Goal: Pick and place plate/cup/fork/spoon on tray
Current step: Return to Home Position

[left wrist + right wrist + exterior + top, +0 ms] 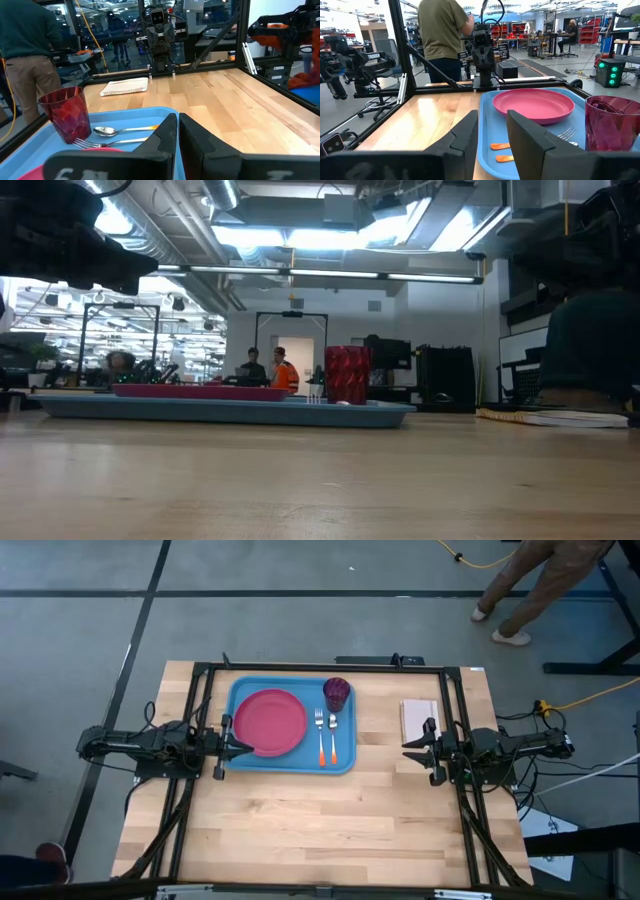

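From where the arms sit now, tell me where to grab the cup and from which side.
Grip the cup across its open rim, coming straight down from above. It stands upright in the far right corner of the tray, and the fork and spoon lie close in front, so a low sideways approach looks cramped. The right gripper is probably nearer.

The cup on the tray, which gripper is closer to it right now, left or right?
Right, slightly. The right gripper waits off the tray's end by the white pad; the cup stands in that end's far corner. The left gripper sits at the opposite end, by the plate.
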